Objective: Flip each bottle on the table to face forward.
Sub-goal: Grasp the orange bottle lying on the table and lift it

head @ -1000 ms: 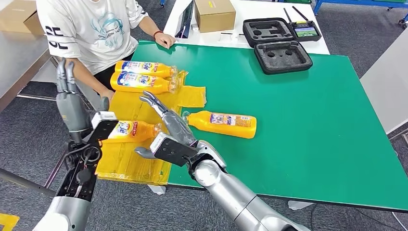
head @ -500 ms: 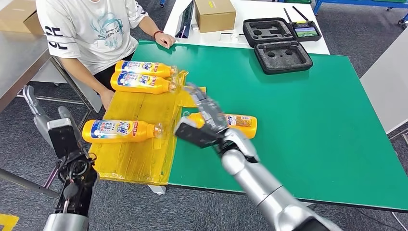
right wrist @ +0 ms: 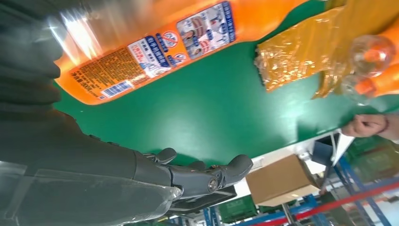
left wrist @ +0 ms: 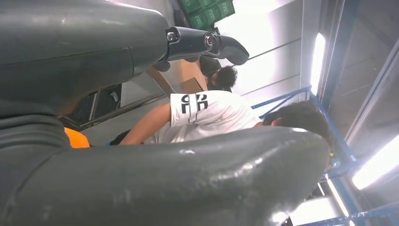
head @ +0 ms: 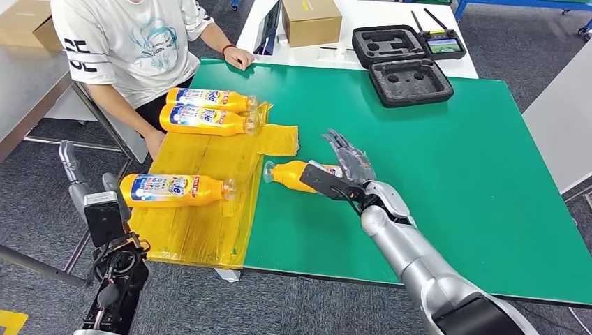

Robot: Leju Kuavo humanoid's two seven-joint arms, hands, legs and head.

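4 orange bottles with clear caps lie on their sides. 2 lie side by side, touching, at the far end of the yellow plastic sheet (head: 202, 209): the far bottle (head: 209, 99) and the near bottle (head: 204, 119), blue-and-white front labels up, caps pointing right. A third bottle (head: 174, 190) lies alone nearer on the sheet, front label up, cap right. The fourth bottle (head: 297, 174) lies on the green table (head: 454, 174), cap pointing left toward the sheet, back label with small print and barcode facing up.
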